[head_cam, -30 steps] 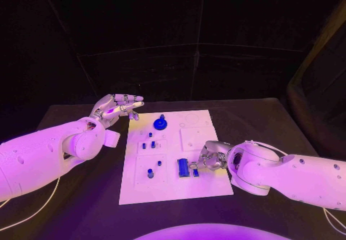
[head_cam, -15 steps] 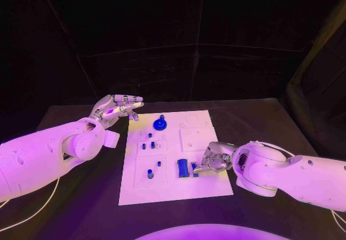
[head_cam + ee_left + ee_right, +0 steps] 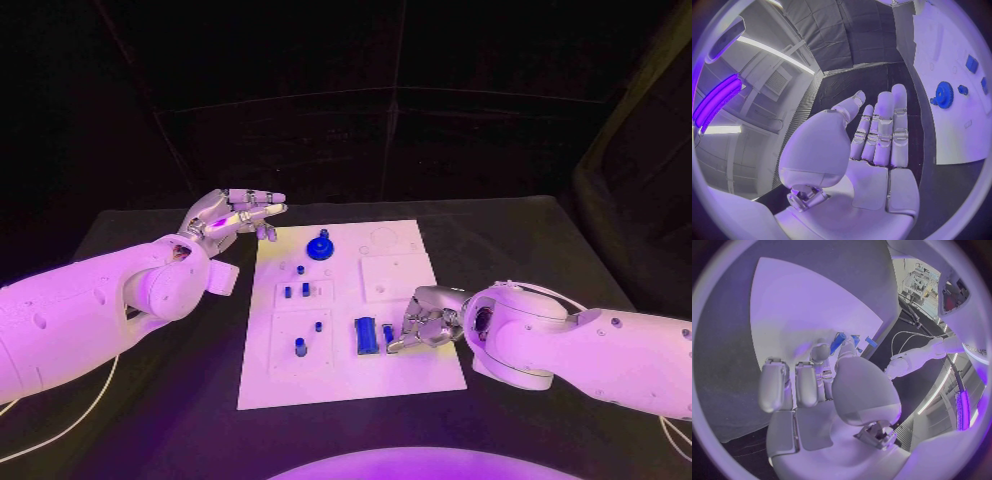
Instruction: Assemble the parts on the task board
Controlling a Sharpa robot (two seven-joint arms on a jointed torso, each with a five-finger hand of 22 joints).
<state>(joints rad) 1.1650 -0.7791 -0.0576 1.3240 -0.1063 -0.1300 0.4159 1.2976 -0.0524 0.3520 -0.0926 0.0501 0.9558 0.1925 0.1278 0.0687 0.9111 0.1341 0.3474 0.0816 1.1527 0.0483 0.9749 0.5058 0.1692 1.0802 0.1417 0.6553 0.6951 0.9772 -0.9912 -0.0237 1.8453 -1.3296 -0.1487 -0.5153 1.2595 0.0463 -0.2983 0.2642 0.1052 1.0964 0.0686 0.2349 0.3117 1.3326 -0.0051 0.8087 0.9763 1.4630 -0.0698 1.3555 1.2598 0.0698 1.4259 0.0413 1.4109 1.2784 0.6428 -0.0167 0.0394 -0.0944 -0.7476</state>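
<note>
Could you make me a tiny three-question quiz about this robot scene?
1. True or false: the left hand holds a blue part.
2. Which hand reaches the blue block near the middle of the task board? A) left B) right
3. Fill in: the blue gear lies near the board's ____ edge, seen from the robot.

Key: 1 false, its fingers are spread and bare. 2 B, the right hand. 3 far.

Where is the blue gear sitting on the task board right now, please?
In the head view, the blue gear sits near the far end of the task board, towards its left side, close to the left hand hovering beside that corner.
</note>
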